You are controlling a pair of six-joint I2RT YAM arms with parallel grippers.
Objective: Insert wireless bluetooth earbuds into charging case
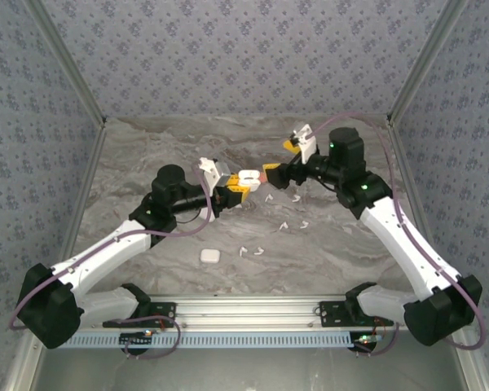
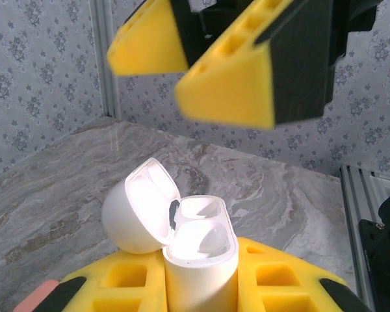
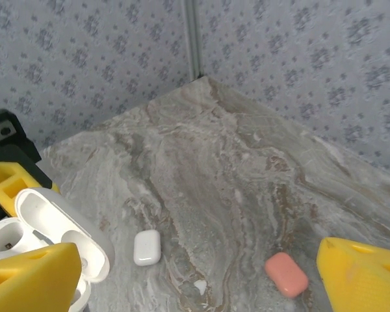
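The left end effector (image 1: 235, 184) is clamping the body of an open white charging case (image 2: 201, 257). It is holding the case off the table (image 1: 147, 147), with the lid (image 2: 140, 208) hinged open and the two sockets, both looking empty, facing the right end effector (image 1: 279, 161). That one is standing wide apart with nothing between its fingers, one finger hanging just beside the case's mouth.

The white earbuds (image 1: 284, 226) are lying loose on the table, below the right end effector and on its near-edge side. The closest earbud (image 1: 269, 196) is sitting near it, with the others lying farther toward the arm bases.

So the right arm is looking the nearer of the two — it is needing to go down and toward the near edge for a bud, then up to the case's mouth. The buds are showing too small to tell which way their stems are pointing.
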